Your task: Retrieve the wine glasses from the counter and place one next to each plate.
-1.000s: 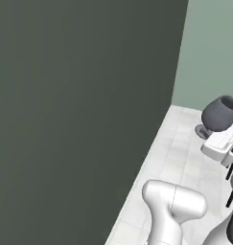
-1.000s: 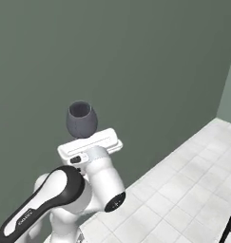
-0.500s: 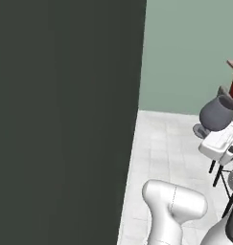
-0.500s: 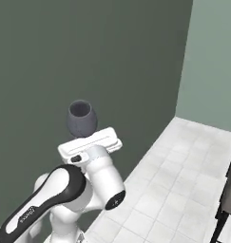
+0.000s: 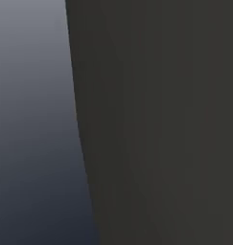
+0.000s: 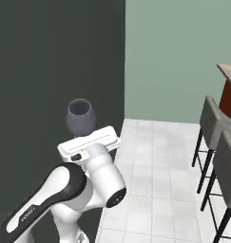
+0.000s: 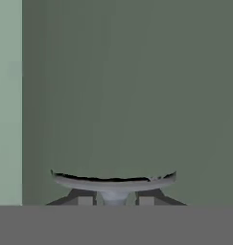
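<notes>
A wine glass [image 6: 80, 117] stands upright above the gripper [image 6: 90, 140], its stem clamped between the jaws and its long axis vertical. The bar worktop [image 6: 227, 70] where it likely belongs lies well off to the arm's right, beyond the stools [image 6: 213, 122].

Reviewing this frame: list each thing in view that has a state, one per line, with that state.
wine glass: upright, lifted off any surface, carried above the hand, bowl looks empty
gripper: shut on the wine glass stem, fingers on either side of it
bar stools: standing on the tiled floor beside the bar, unoccupied
bar: its corner shows at the right edge, nothing visible on it
</notes>
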